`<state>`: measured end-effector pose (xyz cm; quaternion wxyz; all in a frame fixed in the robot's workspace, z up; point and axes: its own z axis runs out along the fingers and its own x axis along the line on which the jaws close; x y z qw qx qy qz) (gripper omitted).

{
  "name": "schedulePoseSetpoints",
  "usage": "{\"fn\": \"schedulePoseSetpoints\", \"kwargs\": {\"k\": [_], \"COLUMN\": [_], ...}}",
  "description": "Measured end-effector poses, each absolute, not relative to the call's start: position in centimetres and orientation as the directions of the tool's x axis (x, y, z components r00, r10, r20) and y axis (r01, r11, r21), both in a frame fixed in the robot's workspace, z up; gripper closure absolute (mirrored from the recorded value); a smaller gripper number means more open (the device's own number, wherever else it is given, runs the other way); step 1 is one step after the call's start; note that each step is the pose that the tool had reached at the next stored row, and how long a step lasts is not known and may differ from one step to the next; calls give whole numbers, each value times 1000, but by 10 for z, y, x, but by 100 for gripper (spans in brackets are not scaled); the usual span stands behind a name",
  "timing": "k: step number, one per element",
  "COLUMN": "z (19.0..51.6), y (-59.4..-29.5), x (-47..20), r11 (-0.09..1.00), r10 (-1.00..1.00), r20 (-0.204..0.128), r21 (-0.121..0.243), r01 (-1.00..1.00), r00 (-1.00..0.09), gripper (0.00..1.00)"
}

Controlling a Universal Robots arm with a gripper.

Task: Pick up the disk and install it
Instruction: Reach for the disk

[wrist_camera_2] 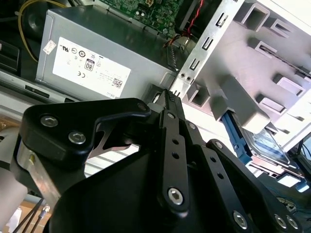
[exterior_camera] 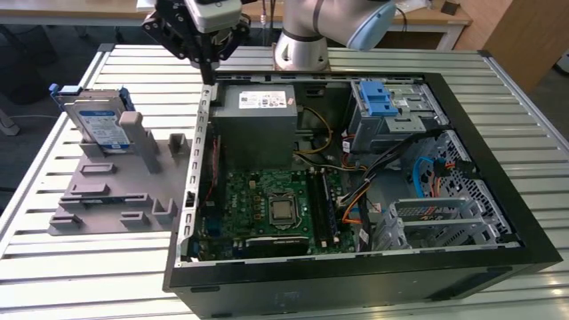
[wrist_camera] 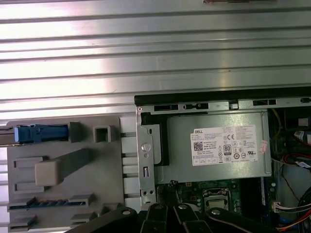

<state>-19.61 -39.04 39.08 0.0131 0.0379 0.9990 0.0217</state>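
The disk [exterior_camera: 98, 123], a silver drive with a blue-and-white label and blue rails, stands on edge in a grey plastic holder [exterior_camera: 106, 200] on the exterior view's left, outside the computer case [exterior_camera: 356, 267]. It appears edge-on in the first wrist view [wrist_camera: 41, 132] and partly behind the holder's posts in the second wrist view [wrist_camera_2: 265, 143]. My gripper [exterior_camera: 209, 70] hangs shut and empty above the case's far corner, beside the power supply box [exterior_camera: 258, 120]. Its black fingers [wrist_camera_2: 170, 121] are pressed together, as the gripper's tip [wrist_camera: 171, 184] also shows. The drive cage with a blue latch [exterior_camera: 387, 107] sits at the case's far right.
The open case holds a green motherboard [exterior_camera: 276, 207], bundled cables [exterior_camera: 418, 173] and a metal bracket [exterior_camera: 436, 220]. The case wall [exterior_camera: 200, 153] separates the holder from the interior. Everything rests on a ribbed metal table [exterior_camera: 89, 267]. The arm's base [exterior_camera: 302, 47] stands behind the case.
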Motion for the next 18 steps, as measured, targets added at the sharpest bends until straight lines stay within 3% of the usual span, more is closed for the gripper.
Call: {"fn": "schedulePoseSetpoints", "kwargs": {"k": [18], "z": [390], "y": [-389], "x": [-213], "r11": [996], "r10": [76], "r20": [-24], "r21": [44], "r01": [75], "r00": [-997], "gripper": [89]}}
